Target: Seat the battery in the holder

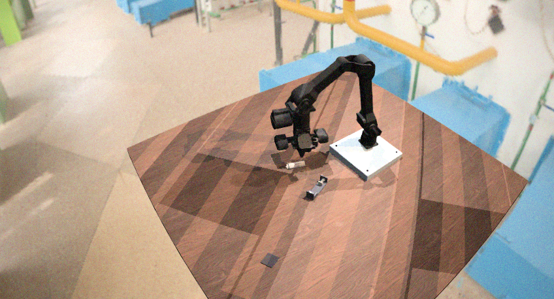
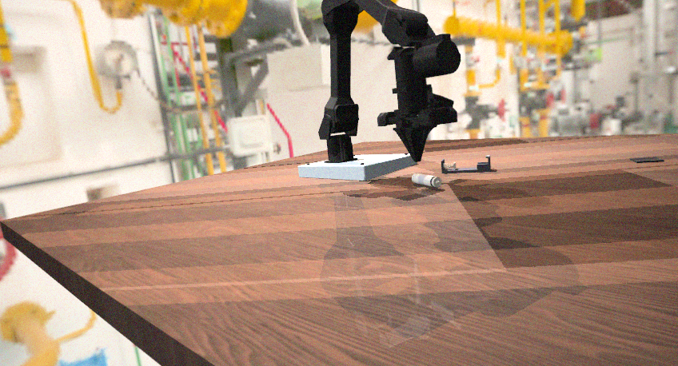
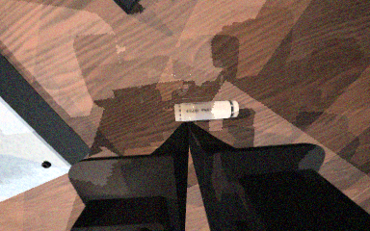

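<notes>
The white battery (image 1: 295,164) (image 2: 425,180) (image 3: 205,111) lies on its side on the table, outside the holder. In the wrist view its banded end points right and its other end is just beyond the fingertips. The dark holder (image 1: 317,187) (image 2: 468,169) stands empty on the table, with its pale spring at the end nearer the robot base; only a corner of it shows at the top of the wrist view. My gripper (image 1: 301,155) (image 2: 417,160) (image 3: 187,127) is shut with nothing between its fingers, its tips close to the battery. Whether they touch it cannot be told.
The white base plate (image 1: 349,155) (image 2: 328,172) (image 3: 4,144) of the arm stands beside the battery. A small dark flat square (image 1: 269,260) (image 2: 647,159) lies on the table farther out, beyond the holder. The wooden table (image 1: 330,249) has its edges well away from the battery.
</notes>
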Controlling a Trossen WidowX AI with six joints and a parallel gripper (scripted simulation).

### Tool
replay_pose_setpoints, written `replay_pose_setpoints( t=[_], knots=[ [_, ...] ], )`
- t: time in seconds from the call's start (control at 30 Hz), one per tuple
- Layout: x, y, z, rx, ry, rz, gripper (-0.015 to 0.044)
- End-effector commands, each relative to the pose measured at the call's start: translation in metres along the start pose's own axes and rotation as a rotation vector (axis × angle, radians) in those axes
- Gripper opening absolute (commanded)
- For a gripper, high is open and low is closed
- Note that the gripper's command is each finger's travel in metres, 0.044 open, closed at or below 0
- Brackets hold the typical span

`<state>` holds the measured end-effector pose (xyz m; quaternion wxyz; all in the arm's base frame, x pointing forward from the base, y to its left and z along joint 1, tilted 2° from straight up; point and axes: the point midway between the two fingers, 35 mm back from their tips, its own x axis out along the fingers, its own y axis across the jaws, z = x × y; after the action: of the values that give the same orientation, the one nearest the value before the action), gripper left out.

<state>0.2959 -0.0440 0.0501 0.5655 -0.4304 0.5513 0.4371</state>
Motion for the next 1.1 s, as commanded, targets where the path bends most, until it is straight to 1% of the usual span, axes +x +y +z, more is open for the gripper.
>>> replay_pose_setpoints(
  t=[0.0,0.3,0.37,0.77,0.83,0.87,1.03,1.07],
  knots=[
    [-0.005,0.0,0.0,0.0,0.0,0.0,0.0],
    [-0.069,-0.003,0.0,-0.004,-0.002,0.004,0.0],
    [-0.078,-0.002,0.0,-0.004,-0.003,0.005,0.0],
    [-0.077,-0.003,0.0,0.0,0.0,0.0,0.0],
    [-0.075,-0.004,0.0,0.064,0.0,0.0,0.0053],
    [-0.071,-0.006,0.0,0.144,0.0,0.0,0.0079],
    [-0.05,-0.013,0.0,0.635,-0.001,0.001,0.021],
    [-0.046,-0.015,0.0,0.733,-0.001,0.002,0.0223]
  ],
)
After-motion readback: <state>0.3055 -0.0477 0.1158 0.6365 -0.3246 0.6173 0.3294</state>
